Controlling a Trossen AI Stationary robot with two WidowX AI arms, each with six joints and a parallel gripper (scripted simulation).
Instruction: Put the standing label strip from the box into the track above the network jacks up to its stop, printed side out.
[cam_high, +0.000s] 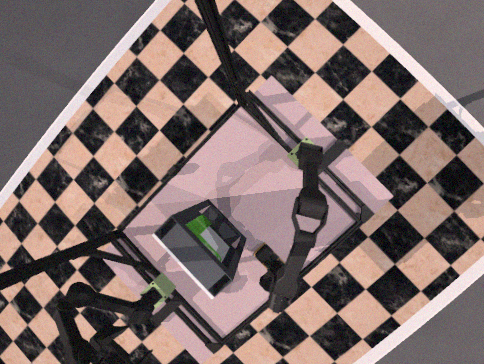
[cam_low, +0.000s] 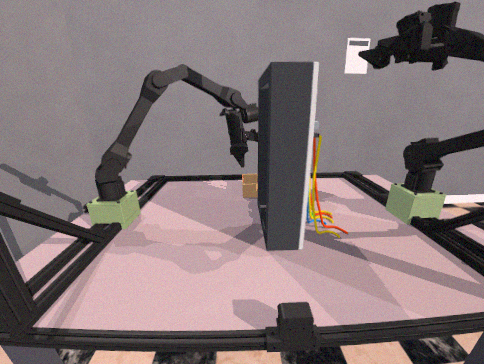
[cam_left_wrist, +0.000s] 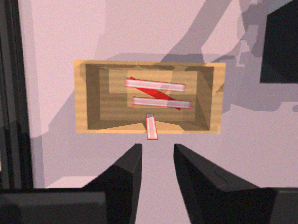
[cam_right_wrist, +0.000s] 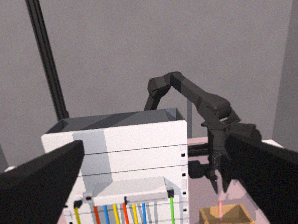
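An open cardboard box (cam_left_wrist: 80, 95) (cam_low: 249, 185) (cam_right_wrist: 227, 216) sits on the pink mat behind the dark rack (cam_low: 285, 150) (cam_high: 200, 250) (cam_right_wrist: 115, 145). In it, one pink-red label strip (cam_left_wrist: 151, 127) (cam_right_wrist: 221, 207) stands upright against the near wall, and three strips (cam_left_wrist: 155, 86) (cam_left_wrist: 161, 103) lie flat. My left gripper (cam_left_wrist: 157, 150) (cam_low: 241, 160) (cam_right_wrist: 220, 192) hangs straight above the box, pointing down, its fingers narrowly apart and empty. My right gripper (cam_right_wrist: 154, 143) (cam_low: 372, 52) is wide open and empty, high in front of the rack's face. The grey track (cam_right_wrist: 125, 190) runs above the jacks with coloured cables (cam_right_wrist: 125, 212) (cam_low: 325, 220).
Black frame rails (cam_low: 150, 337) border the mat (cam_low: 175, 270). Green arm bases (cam_low: 114, 209) (cam_low: 415, 202) stand at two sides. A white card (cam_low: 357, 55) hangs on the back wall. Cables spill onto the mat at the rack's foot.
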